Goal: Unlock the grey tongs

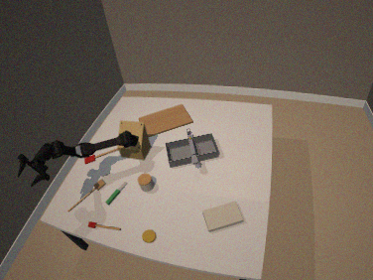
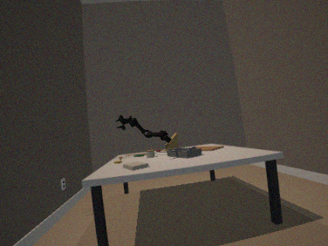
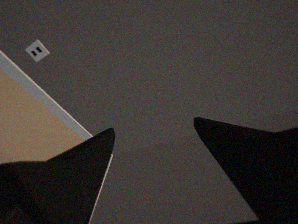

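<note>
The grey tongs [image 1: 194, 159] lie across the grey roasting tin [image 1: 181, 162] [image 2: 192, 153], overhanging its near and far walls in the top view. Their arms look close together; the lock is too small to make out. The wooden board [image 1: 166, 119] [image 2: 211, 147] lies flat behind the tin, towards the far left in the top view. My gripper [image 1: 27, 180] [image 2: 117, 123] [image 3: 154, 126] is open and empty, raised beyond the table's left edge in the top view, far from the tongs. The wrist view shows only wall and floor between and around the fingers.
A yellow wooden block [image 1: 133, 127] [image 2: 174, 140] stands by the arm's base, beside the board. A can [image 1: 145, 183], a green-handled tool [image 1: 113, 197], a brush [image 1: 99, 185], red-ended tools [image 1: 89, 159] [image 1: 92, 224], a yellow disc [image 1: 149, 235] and a beige slab [image 1: 223, 216] lie around.
</note>
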